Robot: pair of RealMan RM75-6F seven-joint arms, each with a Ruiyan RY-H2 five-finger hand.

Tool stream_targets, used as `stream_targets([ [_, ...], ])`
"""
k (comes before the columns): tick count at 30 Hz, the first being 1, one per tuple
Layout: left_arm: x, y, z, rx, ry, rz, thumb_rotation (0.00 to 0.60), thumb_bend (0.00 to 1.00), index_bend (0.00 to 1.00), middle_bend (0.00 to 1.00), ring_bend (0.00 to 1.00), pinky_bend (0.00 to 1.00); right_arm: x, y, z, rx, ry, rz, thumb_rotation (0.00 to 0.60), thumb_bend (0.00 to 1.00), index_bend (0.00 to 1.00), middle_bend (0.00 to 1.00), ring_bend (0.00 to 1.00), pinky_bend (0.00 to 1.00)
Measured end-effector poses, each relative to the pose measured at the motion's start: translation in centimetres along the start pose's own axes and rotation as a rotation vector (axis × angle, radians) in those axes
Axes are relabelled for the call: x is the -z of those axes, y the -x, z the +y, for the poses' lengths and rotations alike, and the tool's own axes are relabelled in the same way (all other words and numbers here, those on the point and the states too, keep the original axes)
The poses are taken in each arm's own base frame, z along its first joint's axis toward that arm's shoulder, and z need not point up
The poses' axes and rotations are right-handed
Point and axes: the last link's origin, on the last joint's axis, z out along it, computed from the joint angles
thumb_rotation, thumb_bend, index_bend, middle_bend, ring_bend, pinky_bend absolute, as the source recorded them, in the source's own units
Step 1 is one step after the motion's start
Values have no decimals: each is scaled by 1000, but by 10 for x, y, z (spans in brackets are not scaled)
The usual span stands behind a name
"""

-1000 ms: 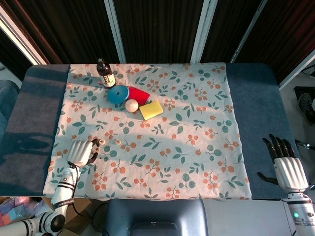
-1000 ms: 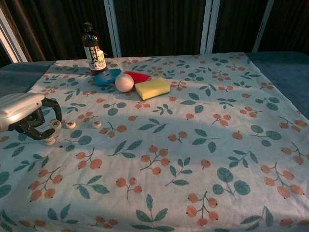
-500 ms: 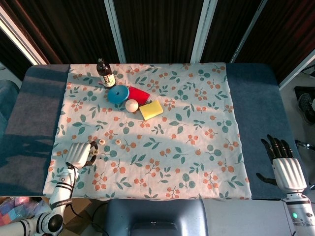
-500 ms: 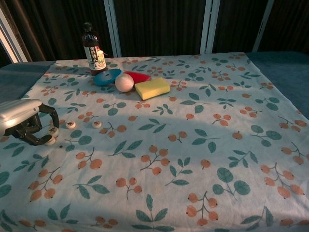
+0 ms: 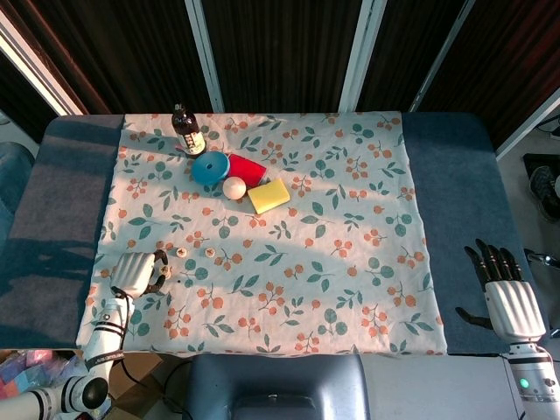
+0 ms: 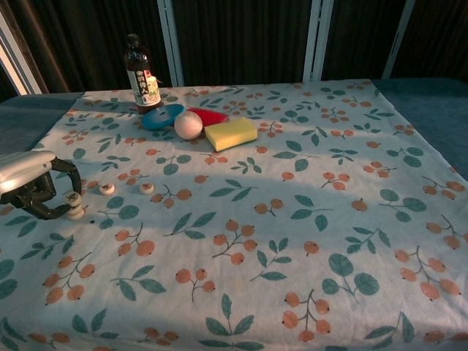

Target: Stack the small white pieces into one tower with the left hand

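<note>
Curling at the cloth's near-left corner: the left hand (image 6: 29, 191), its dark fingers (image 6: 67, 175) hooked round toward a short tower of white pieces (image 6: 73, 205).
Grip: the top piece sits right at the fingertips, but whether they pinch it or only touch it cannot be told; the palm hides the inner side in the chest view.
Tower: it looks like two pieces, one on the other, the upper bearing a dark mark; the exact count is hard to read at this size. In the head view it is partly hidden by the left hand (image 5: 133, 273).
Loose pieces: two more white pieces (image 6: 107, 189) and (image 6: 147, 188) lie flat on the cloth just right of the tower, apart from each other and from the hand; the head view shows them as small dots (image 5: 183, 253) and (image 5: 210, 253).
Left arm: cut off by the left edge in the chest view.
Right hand (image 5: 505, 291): seen in the head view only, over the blue table (image 5: 455, 175) past the cloth's right edge, fingers straight and spread, holding nothing.
Floral cloth (image 6: 292, 219): its middle part lies in shadow.
Far group: dark bottle (image 6: 140, 73), blue disc (image 6: 161, 115), white ball (image 6: 188, 125), yellow sponge (image 6: 231, 134), and a red item (image 6: 208, 115) partly hidden behind the ball.
</note>
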Motion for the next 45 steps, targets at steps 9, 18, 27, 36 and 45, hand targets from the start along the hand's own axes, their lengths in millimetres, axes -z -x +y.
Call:
stream_targets([
  [9, -1, 3, -1, 1, -5, -13, 600, 396, 470, 1000, 1000, 1000, 1, -1, 1, -2, 1, 4, 600, 157, 0, 0, 0, 0],
  [18, -1, 3, -1, -6, 1, -21, 600, 400, 369, 1000, 1000, 1000, 0, -1, 1, -1, 3, 4, 600, 156, 0, 0, 0, 0],
  [27, 1, -2, -1, 9, 8, -8, 600, 400, 320, 1000, 1000, 1000, 1, -1, 1, -3, 4, 6, 600, 156, 0, 0, 0, 0],
  [36, -16, -39, 15, 195, 26, 123, 600, 396, 354, 1000, 1000, 1000, 1, 0, 0, -3, -4, 0, 600, 156, 0, 0, 0, 0],
  [45, -47, -40, 25, 97, -37, 24, 600, 380, 351, 1000, 1000, 1000, 1, -2, 3, -7, 4, 3, 600, 156, 0, 0, 0, 0],
])
